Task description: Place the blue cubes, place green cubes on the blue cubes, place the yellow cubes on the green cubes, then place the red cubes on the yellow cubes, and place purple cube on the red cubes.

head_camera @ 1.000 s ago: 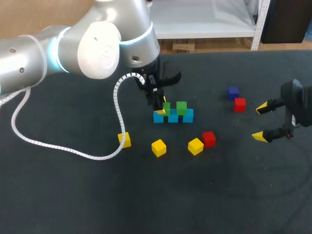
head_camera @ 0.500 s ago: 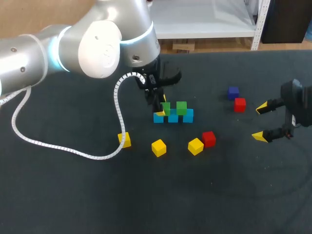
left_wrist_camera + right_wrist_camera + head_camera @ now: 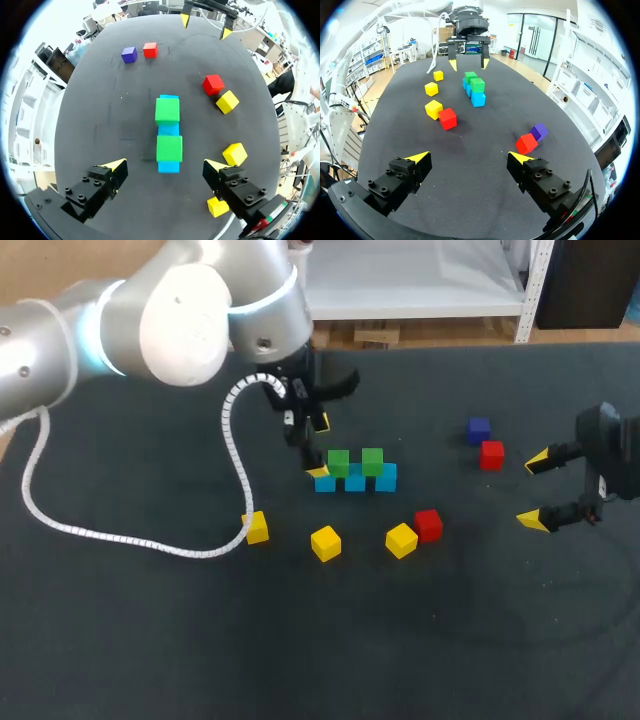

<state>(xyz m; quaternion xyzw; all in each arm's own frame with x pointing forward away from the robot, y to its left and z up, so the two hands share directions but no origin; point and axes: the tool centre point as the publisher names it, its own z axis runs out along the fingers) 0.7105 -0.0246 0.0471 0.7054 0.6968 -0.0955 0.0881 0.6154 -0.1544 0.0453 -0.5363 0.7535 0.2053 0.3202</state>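
The left arm [image 3: 180, 320] draws up and back toward the table's far left; its left gripper [image 3: 318, 448] comes away from the left green cube [image 3: 338, 462] (now uncovered atop the blue cubes [image 3: 355, 481]); the fingers stand apart beside it.

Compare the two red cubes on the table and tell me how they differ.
The far red cube sits beside the purple cube; the near red cube sits beside a yellow cube. The near one lies closer to the blue-and-green stack. Both rest on the table, unstacked.
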